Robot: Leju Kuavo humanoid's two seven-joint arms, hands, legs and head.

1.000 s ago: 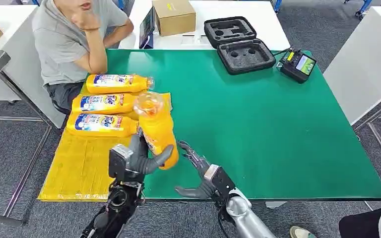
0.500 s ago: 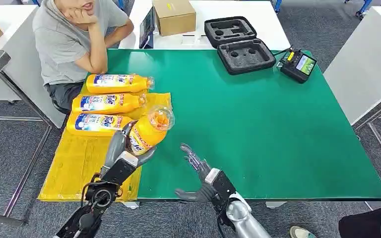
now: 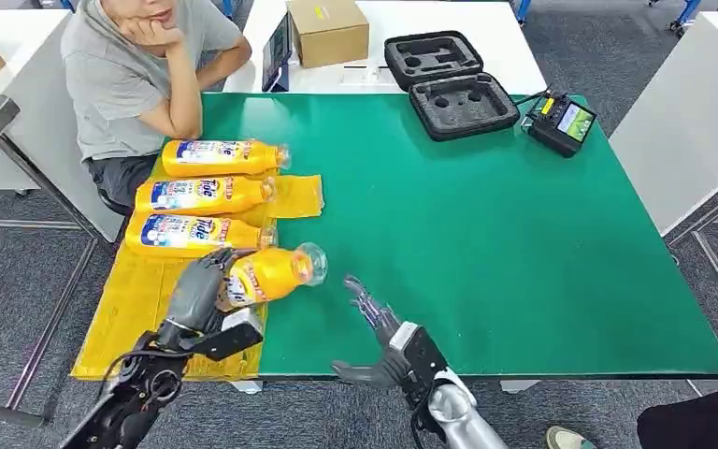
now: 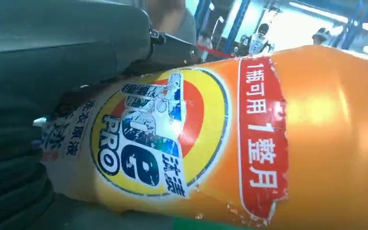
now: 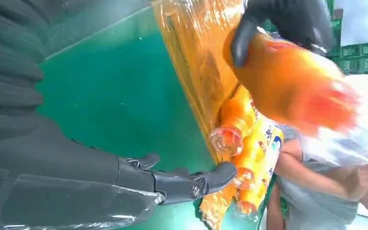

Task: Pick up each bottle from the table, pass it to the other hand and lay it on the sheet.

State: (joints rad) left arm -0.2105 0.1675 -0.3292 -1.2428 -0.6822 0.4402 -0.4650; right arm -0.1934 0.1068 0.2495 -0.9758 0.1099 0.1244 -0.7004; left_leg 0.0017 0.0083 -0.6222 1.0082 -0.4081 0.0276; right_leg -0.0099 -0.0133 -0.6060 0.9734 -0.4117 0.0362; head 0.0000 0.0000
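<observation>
Left hand (image 3: 198, 297): fingers wrapped round the label end of an orange bottle (image 3: 266, 273), which lies nearly on its side, clear cap pointing away from the yellow sheet (image 3: 140, 318) toward the bare green surface (image 3: 486, 234); the bottle's body sits at the sheet's edge, whether resting on it or just above cannot be told. In the left wrist view the bottle (image 4: 249, 139) shows a round yellow-and-blue label and a red strip of white characters, with dark fingers (image 4: 57, 52) lying over it. Right hand (image 3: 383, 341): holds nothing, fingers spread apart, over the green surface near its front edge, off the sheet and beside the held bottle's cap end without touching it; the right wrist view shows the same spread fingers (image 5: 191, 184) over green. Three more orange bottles lie on their sides in a row on the sheet, beyond the held one, caps toward the green: nearest bottle (image 3: 192, 234), middle bottle (image 3: 204, 195), farthest bottle (image 3: 222, 156). Person in a grey shirt (image 3: 136, 70): seated at the corner beyond the sheet. Black foam case (image 3: 451, 84), open, and a cardboard box (image 3: 327, 30): far from the sheet, at the back.
</observation>
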